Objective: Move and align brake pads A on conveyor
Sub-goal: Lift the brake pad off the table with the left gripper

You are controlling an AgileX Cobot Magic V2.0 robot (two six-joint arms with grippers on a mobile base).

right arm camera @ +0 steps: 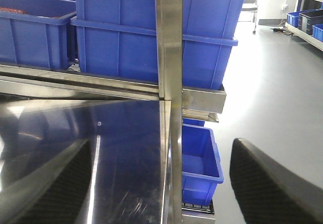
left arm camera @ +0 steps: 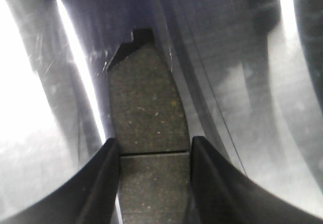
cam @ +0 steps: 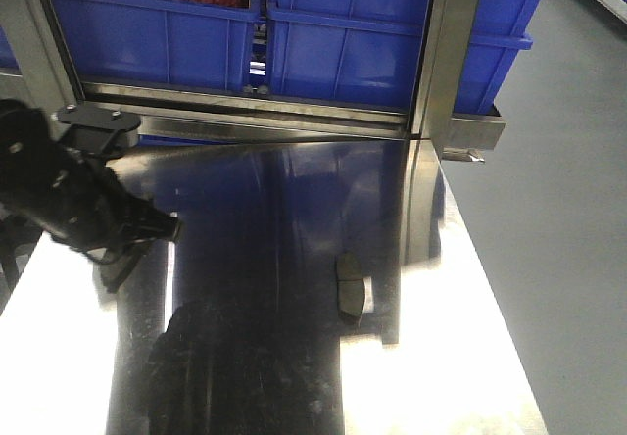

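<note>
The left gripper is closed on a brake pad. Its two black fingers pinch the pad's long edges right at the thin cross groove, though the wrist view is blurred up close, so how firm the contact is remains a judgement. The front view shows this gripper over the left side of the conveyor, well apart from a second brake pad that lies flat near the conveyor's middle. The right gripper is spread wide with nothing between its fingers, looking past the conveyor's edge post toward the blue bins. The conveyor is the long shiny surface under the gripper, so the step in hand looks like the carry over it. To do it well, the grip should stay centred on the groove so the pad hangs balanced. The wrist should stay level so the pad cannot pivot, and the pad should be lowered until it lies flat on the conveyor before the fingers part. Its long axis should be squared to its neighbours before release, since nudging it afterwards would likely drag. The held pad is a dark grey, speckled, gently curved oblong with a matte, gritty face and a stepped notch at its far end.
</note>
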